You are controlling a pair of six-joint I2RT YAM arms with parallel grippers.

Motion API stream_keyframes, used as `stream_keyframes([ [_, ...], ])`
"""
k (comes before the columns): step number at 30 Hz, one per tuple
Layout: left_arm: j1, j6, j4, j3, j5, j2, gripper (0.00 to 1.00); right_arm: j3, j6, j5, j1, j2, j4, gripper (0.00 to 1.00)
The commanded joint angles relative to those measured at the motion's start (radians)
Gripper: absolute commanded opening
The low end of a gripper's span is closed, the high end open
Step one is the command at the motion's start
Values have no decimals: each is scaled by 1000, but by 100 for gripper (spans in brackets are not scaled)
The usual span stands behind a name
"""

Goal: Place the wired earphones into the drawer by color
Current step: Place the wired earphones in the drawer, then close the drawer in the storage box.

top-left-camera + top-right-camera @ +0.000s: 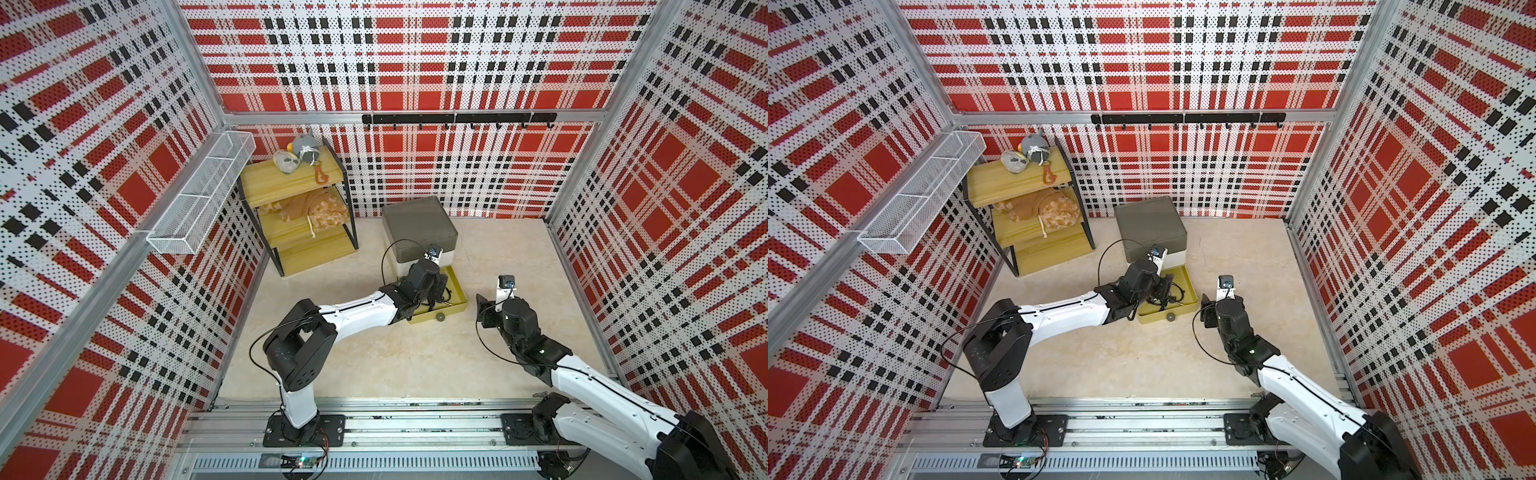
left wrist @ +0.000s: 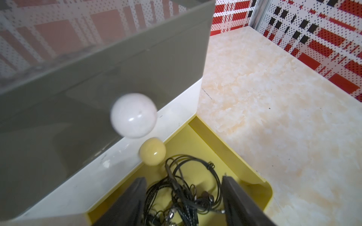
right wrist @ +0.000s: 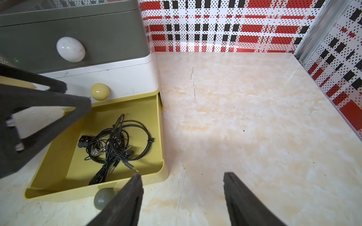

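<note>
Shelf (image 1: 291, 183): far left, by the wall.
Left gripper (image 2: 183, 178): fingers wide, low over the mustard tray (image 3: 159, 137).
Drawer (image 3: 109, 29): grey and white tiers closed, mustard tray out.
Earphones (image 3: 117, 144): black tangle lying in the mustard tray.
Right gripper (image 3: 182, 175): fingers wide, empty, above the table (image 3: 254, 117) just beside the tray.

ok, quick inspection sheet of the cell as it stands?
Surface: beige marbled tabletop, faint dark scuffs.
Job's things: tangled black wired earphones lie in the pulled-out mustard bottom drawer; dark grey tier and white tier shut; no red or white earphones seen.
Clutter: yellow wooden shelf rack holding plush toys; white wire mesh basket on the wall.
Grippers: left gripper open above the earphones; right gripper open, empty, over the tabletop.
Cables: thin black robot cable loops off the left arm.
Surroundings: plaid perforated panels; black hook rail.
</note>
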Motion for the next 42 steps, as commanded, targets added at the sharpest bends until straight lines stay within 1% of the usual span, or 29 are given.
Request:
stream_keyframes([
  [1, 3, -40, 49, -66, -57, -106, 78, -2, 22, -27, -4, -30, -38, 72],
  [5, 39, -96, 104, -197, -56, -234, 90, -10, 83, -90, -4, -41, -67, 71],
  [9, 103, -144, 176, -355, -20, -369, 99, -5, 144, -130, -4, -32, -96, 71],
  [16, 236, -162, 276, -582, 99, -577, 99, 16, 249, -191, 1, 17, -104, 73],
  [17, 253, -154, 285, -609, 101, -605, 99, 22, 253, -190, 1, 31, -106, 77],
  [18, 265, -142, 299, -637, 100, -633, 99, 26, 298, -221, 1, 45, -110, 97],
  [19, 274, -133, 314, -663, 100, -655, 99, 31, 313, -226, 1, 59, -114, 100],
  [24, 313, -102, 511, -826, 122, -739, 99, 44, 377, -221, 2, 134, -132, 100],
  [26, 316, -98, 550, -860, 126, -756, 99, 53, 404, -214, 3, 162, -141, 100],
  [28, 315, -91, 551, -879, 129, -784, 99, 60, 434, -206, 4, 187, -149, 100],
  [33, 314, -90, 584, -944, 57, -866, 99, 86, 491, -202, 8, 256, -160, 100],
  [38, 314, -93, 585, -967, 22, -922, 99, 150, 515, -213, 20, 339, -199, 100],
  [42, 315, -92, 588, -972, 16, -929, 99, 190, 528, -202, 53, 400, -214, 100],
])
